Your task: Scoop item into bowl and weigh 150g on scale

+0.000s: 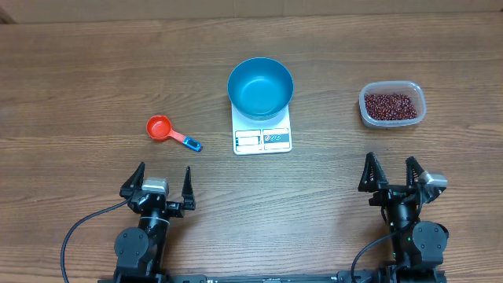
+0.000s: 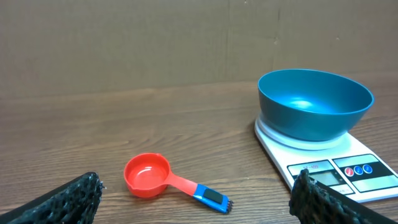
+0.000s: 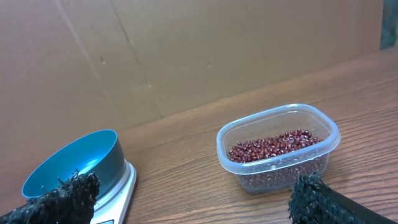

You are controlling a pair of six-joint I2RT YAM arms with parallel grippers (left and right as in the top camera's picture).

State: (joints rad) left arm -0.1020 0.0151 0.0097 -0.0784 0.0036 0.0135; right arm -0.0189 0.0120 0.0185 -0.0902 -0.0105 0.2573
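bowl (image 1: 260, 86) on scale (image 1: 262, 139) — beans (image 1: 390, 105) apart

Wooden table (image 1: 78, 79): scale (image 1: 262, 139), scoop (image 1: 159, 127), tub (image 3: 273, 172)

The overhead view looks straight down on the scale (image 1: 262, 140). The left wrist view sits low to its left and the right wrist view low to its right; both share the bowl (image 2: 311, 121).

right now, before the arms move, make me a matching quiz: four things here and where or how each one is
1 blue bowl
2 red measuring scoop
3 red-brown beans
4 left gripper

a in the clear plastic tub
b open, holding nothing
c on the white scale
d lying on the table, left of the scale

Pairs: 1-c, 2-d, 3-a, 4-b
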